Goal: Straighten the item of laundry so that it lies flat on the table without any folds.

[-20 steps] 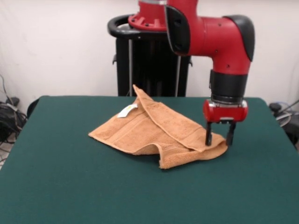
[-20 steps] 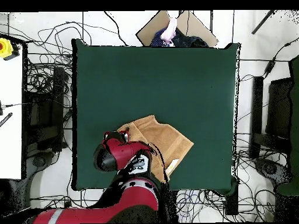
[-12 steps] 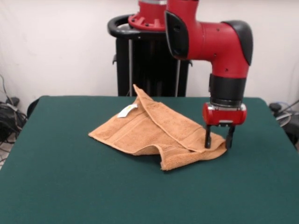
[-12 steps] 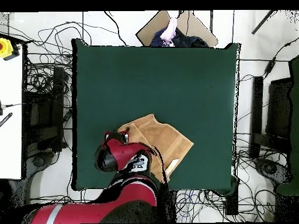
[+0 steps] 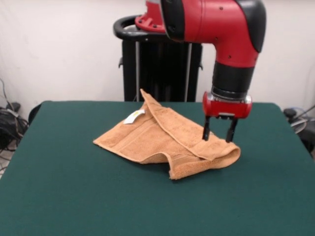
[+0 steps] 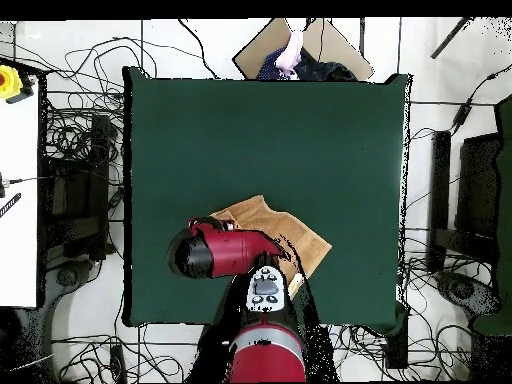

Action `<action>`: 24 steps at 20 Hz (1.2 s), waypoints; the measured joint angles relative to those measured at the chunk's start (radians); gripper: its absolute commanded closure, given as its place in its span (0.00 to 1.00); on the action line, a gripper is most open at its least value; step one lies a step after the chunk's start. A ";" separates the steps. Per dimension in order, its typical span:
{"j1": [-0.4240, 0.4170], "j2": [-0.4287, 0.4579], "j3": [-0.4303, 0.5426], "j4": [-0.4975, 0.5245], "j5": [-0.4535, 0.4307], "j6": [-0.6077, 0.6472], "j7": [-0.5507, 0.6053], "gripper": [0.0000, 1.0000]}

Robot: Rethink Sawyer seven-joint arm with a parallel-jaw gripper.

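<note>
- The orange-tan terry towel (image 5: 165, 140) lies folded over itself, seen from the front just past the centre of the dark green felt table (image 5: 74, 196) toward 1 o'clock.
- The red and black gripper (image 5: 217, 135) hangs above the towel's 3 o'clock fold, fingers spread, holding nothing.
- Risk: closing on both layers there would likely drag the whole towel, leaving the fold in.
- A shallow pinch could slip off the terry.
</note>
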State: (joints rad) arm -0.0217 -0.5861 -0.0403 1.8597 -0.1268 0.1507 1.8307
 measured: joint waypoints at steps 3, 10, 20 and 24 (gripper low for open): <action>0.006 -0.003 -0.006 -0.005 0.000 -0.011 0.000 0.00; 0.035 0.036 -0.022 -0.011 -0.002 -0.079 0.000 0.00; 0.110 0.097 -0.081 -0.021 -0.002 -0.090 0.000 0.00; 0.116 0.096 -0.099 -0.028 -0.002 -0.084 0.000 0.00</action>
State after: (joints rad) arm 0.0941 -0.4903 -0.1389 1.8315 -0.1290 0.0664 1.8307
